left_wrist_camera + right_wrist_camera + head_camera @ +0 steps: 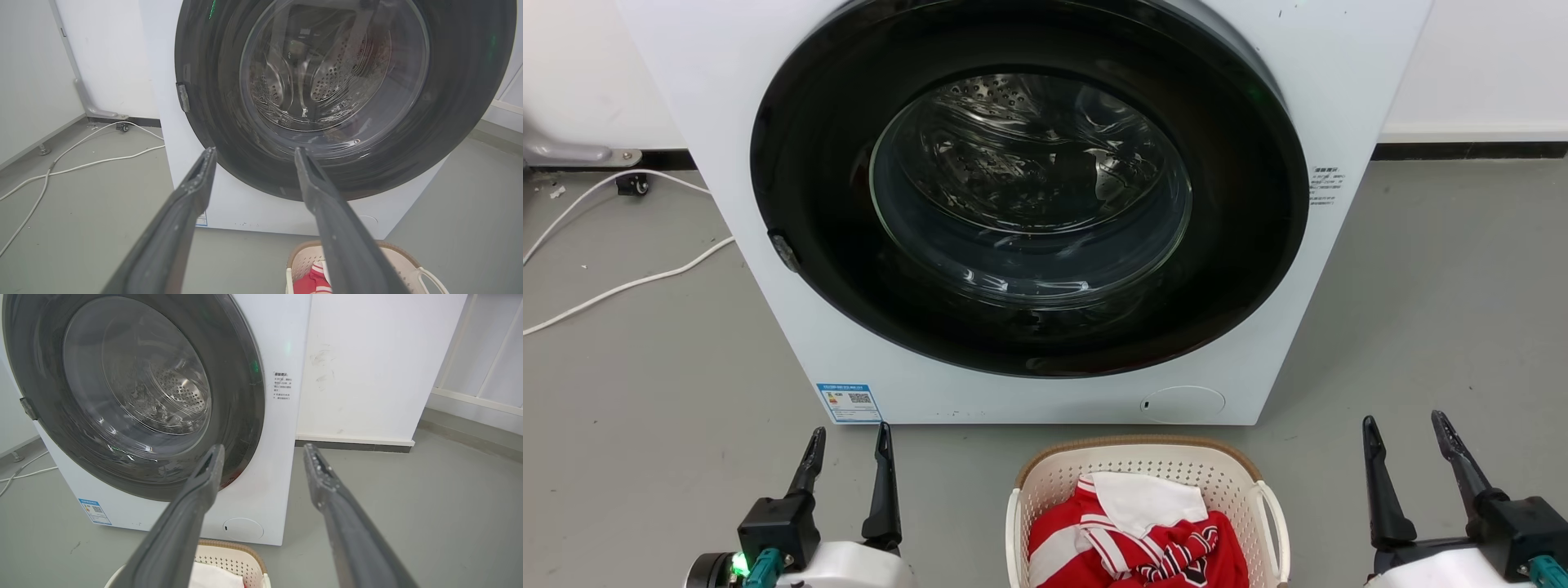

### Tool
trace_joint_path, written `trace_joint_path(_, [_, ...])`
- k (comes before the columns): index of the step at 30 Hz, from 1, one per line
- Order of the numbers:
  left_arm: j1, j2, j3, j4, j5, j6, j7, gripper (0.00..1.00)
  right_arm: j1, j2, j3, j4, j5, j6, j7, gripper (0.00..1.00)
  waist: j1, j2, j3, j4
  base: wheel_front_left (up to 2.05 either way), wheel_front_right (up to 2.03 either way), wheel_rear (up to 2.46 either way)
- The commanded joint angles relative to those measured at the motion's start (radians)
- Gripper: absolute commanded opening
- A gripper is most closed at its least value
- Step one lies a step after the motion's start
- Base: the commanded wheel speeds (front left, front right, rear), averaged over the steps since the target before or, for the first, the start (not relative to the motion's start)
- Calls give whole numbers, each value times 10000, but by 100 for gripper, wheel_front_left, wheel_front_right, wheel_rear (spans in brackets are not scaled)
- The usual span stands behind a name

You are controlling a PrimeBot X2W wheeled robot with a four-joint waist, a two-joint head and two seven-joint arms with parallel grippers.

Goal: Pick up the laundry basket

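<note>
The laundry basket (1045,482), cream with perforated walls, a brown rim and white loop handles, stands on the floor at the bottom centre of the head view, just before the washer. Red-and-white clothes (1135,535) lie in it. My left gripper (849,437) hangs open to the basket's left, well apart from it. On the other side, my right gripper (1409,425) is open too, clear of the handle (1278,523). A corner of the basket (402,261) shows behind my left gripper (253,153), and its rim (229,549) lies below my right gripper (263,451).
A white front-loading washer (1339,73) with a shut dark round door (1029,196) stands right behind the basket. White cables (629,282) trail over the grey floor at the left. A wall with a dark skirting runs behind.
</note>
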Motion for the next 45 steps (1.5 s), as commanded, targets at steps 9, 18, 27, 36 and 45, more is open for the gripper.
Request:
trace_joint_path(9, [204, -15, 33, -3, 846, 153, -239, 100, 216, -42, -46, -40, -857, -3, -262, 100, 0, -1, -28, 0, 0, 0, 0])
trace_joint_path(18, [336, -58, 45, 88, 1532, 222, -392, 100, 326, -43, -105, -44, -1415, -3, -425, 100, 0, -1, -66, 18, 0, 0, 0])
trace_joint_path(27, [395, -92, 109, 146, 1591, 225, -434, 100, 328, -42, -162, -23, -1289, -3, -443, 100, 0, -1, -94, 29, 0, 0, 0])
trace_joint_path(36, [396, -117, 153, 152, 1599, 166, -434, 100, 327, -41, -198, 54, -972, -3, -443, 100, 0, -1, -90, 31, 0, 0, 0])
trace_joint_path(45, [403, -128, 205, 157, 1561, 136, -434, 100, 334, -41, -154, 69, -860, -3, -441, 100, 0, -1, -64, 11, 0, 0, 0])
